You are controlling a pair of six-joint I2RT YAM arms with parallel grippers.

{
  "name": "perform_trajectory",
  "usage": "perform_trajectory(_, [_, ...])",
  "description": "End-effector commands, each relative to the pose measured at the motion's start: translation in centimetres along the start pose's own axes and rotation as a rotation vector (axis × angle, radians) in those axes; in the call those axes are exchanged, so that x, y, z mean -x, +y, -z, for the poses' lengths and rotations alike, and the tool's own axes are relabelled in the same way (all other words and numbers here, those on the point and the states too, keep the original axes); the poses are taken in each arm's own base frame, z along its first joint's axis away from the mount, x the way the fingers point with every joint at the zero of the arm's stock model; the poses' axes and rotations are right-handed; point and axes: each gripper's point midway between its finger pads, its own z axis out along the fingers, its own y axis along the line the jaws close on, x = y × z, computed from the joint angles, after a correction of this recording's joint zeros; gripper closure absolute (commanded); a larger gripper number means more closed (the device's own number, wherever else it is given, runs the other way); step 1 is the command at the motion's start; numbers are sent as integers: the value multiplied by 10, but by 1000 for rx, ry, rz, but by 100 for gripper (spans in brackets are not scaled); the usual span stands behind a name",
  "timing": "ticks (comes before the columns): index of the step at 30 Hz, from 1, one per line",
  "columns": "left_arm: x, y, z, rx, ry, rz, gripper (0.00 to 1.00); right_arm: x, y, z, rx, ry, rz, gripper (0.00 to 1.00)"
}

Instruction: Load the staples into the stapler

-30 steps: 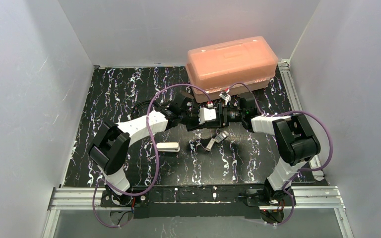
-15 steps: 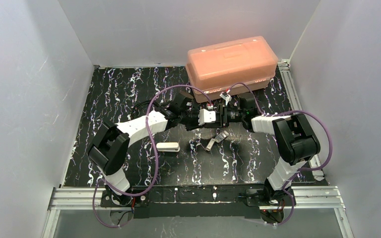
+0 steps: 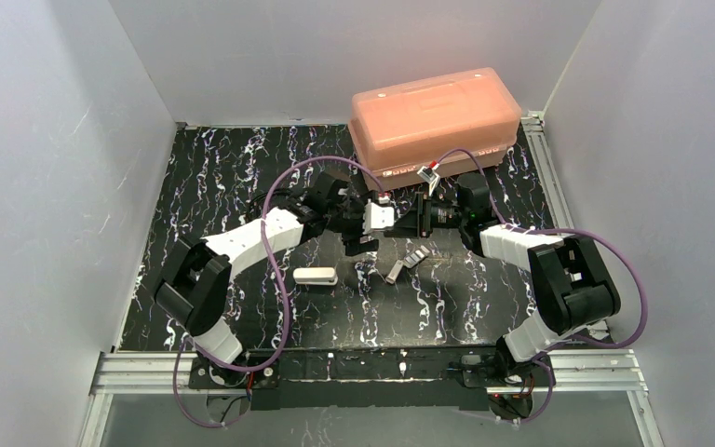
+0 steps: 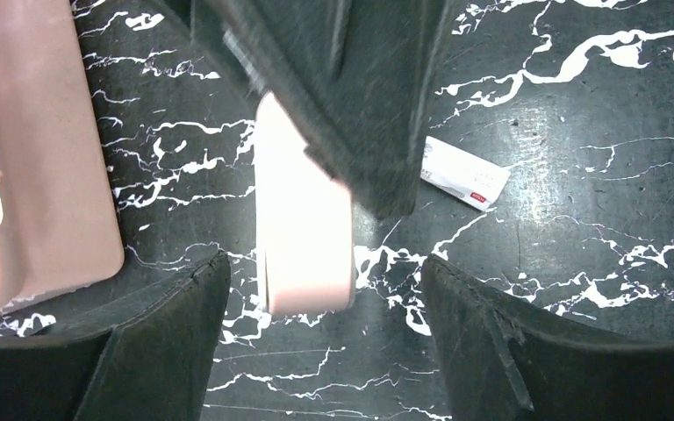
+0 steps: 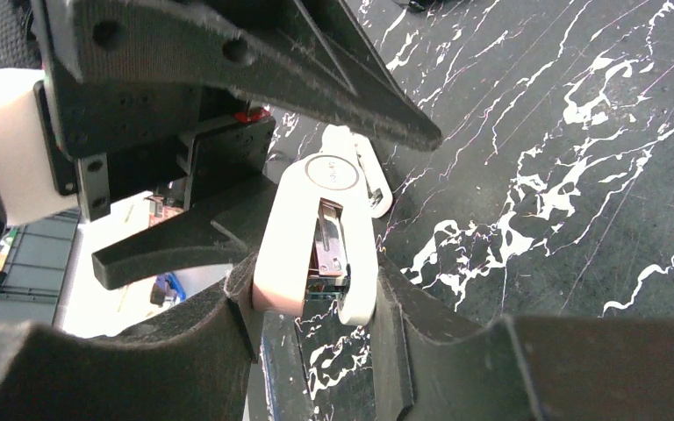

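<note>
Right pincer (image 5: pixel 311 294) clenched on small white plastic stapler (image 5: pixel 311 232), long axis pointing into the spread, empty left pincer (image 4: pixel 320 267). Silver-grey staple strips (image 3: pixel 416 256) lie on black marbled surface (image 3: pixel 242 186), just base-side of both.

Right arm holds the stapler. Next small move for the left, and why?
Probably close the left gripper on the free end of the stapler: it hangs open astride that end, the right gripper holds the other end, and the staples lie on the table.
</note>
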Motion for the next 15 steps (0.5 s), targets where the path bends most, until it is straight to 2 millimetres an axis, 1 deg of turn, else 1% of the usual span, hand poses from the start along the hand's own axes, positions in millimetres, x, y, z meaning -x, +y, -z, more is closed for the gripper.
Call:
perform_trajectory(1, [22,1,15,-2,-104,4,22,4,15,2,50,-14,46,99])
perform_trajectory(3, [25,3,18,3,-132,18,23,4,16,2,54,-14,43,99])
perform_trajectory(7, [27,9,22,32,-172,26,33,4,19,3,61,-13,31,99])
perform_trajectory(10, [27,7,21,24,-188,13,38,4,19,3,61,-13,22,99])
perform_trajectory(15, [29,10,16,20,-201,31,52,3,16,2,47,-13,6,99])
